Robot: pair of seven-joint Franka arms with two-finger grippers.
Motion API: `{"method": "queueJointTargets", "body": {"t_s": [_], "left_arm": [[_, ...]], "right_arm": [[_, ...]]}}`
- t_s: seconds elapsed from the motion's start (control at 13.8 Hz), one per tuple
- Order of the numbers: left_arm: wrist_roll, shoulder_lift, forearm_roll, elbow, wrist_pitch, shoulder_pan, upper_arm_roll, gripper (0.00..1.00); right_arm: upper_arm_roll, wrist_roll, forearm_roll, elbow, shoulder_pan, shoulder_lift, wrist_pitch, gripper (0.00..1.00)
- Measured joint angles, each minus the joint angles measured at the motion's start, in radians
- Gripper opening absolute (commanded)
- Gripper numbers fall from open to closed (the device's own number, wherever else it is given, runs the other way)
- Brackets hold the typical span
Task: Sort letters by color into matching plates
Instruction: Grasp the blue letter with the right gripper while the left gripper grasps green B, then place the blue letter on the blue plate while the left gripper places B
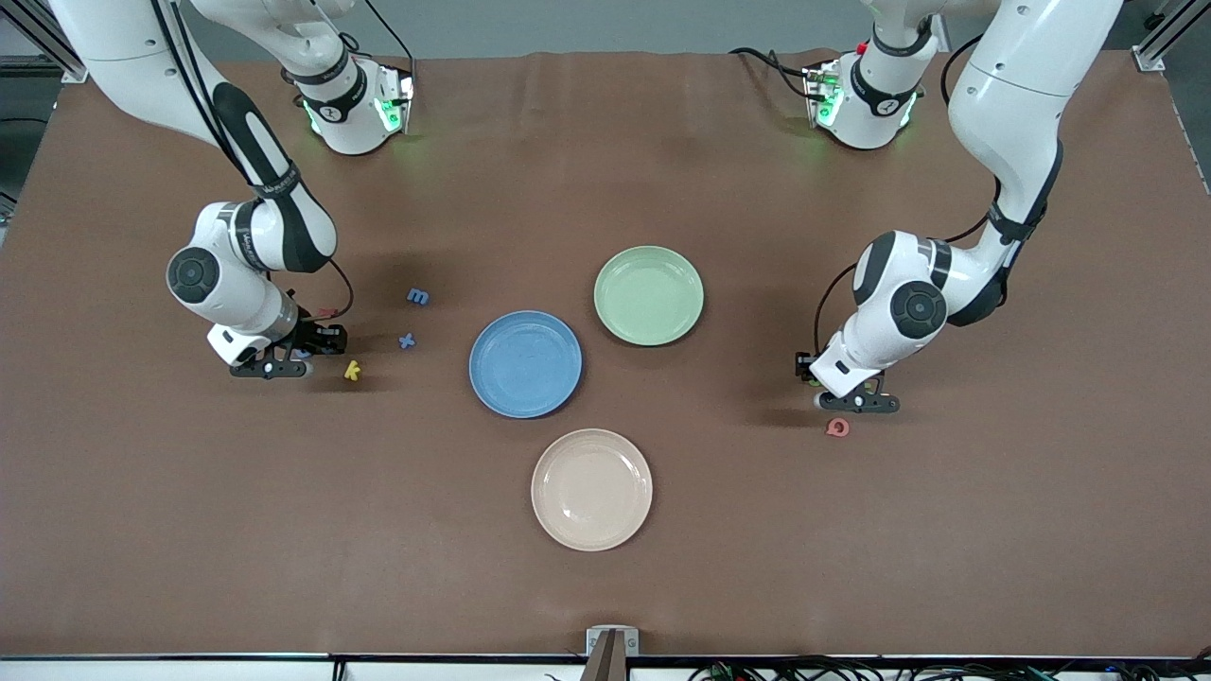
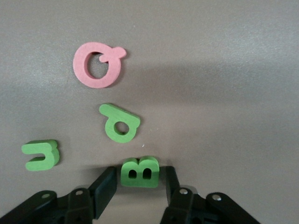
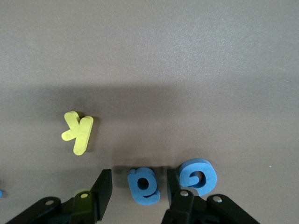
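My left gripper (image 2: 139, 179) is down at the table toward the left arm's end (image 1: 856, 402), open, its fingers close on either side of a green B (image 2: 140, 171) with thin gaps. Two more green letters (image 2: 120, 123) (image 2: 41, 155) lie beside it. My right gripper (image 3: 138, 184) is low at the right arm's end (image 1: 284, 364), open around a blue letter (image 3: 145, 186); a second blue letter (image 3: 198, 176) lies just outside one finger. A blue m (image 1: 418, 297) and a blue x (image 1: 407, 340) lie nearby. The blue plate (image 1: 525, 364) and the green plate (image 1: 649, 295) sit mid-table, both bare.
A cream plate (image 1: 591, 489) lies nearer the front camera than the blue plate. A yellow k (image 1: 352, 371) (image 3: 78, 132) rests beside the right gripper. A pink letter (image 2: 97, 64) (image 1: 837, 427) lies by the left gripper.
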Motion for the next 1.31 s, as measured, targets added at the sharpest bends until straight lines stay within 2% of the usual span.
{"method": "queueJointTargets", "body": {"t_s": [0.22,0.29,0.51,0.73,0.94,1.02,1.16,1.31], "left_arm": [[0.000,-0.006,0.000,0.002,-0.002,0.000,-0.003,0.04],[0.000,-0.008,0.000,0.002,-0.001,0.001,-0.002,0.00],[0.000,-0.006,0.000,0.003,-0.002,0.004,0.000,0.00],[0.000,-0.023,0.000,0.011,-0.045,0.003,0.000,0.00],[-0.038,-0.079,0.000,0.018,-0.145,0.002,-0.027,0.00],[-0.072,-0.096,0.000,0.018,-0.172,0.000,-0.048,0.00],[-0.159,-0.112,0.000,0.018,-0.202,-0.003,-0.101,0.00],[-0.281,-0.113,0.001,0.017,-0.210,-0.010,-0.165,0.00]], "right_arm": [[0.000,0.000,0.000,-0.002,0.000,0.006,0.005,0.56],[0.000,0.000,0.000,-0.002,0.000,0.008,0.006,0.56],[0.000,0.000,0.000,-0.002,0.000,0.010,0.007,0.53],[-0.001,0.000,0.000,-0.001,0.000,0.010,0.008,0.40],[-0.006,0.000,0.000,-0.001,0.000,0.007,0.007,0.04],[-0.007,0.000,0.000,-0.001,0.000,0.007,0.007,0.00],[-0.007,0.000,0.000,0.000,0.000,0.007,0.002,0.00],[-0.004,0.001,0.000,0.013,0.006,0.002,-0.057,0.00]]}}
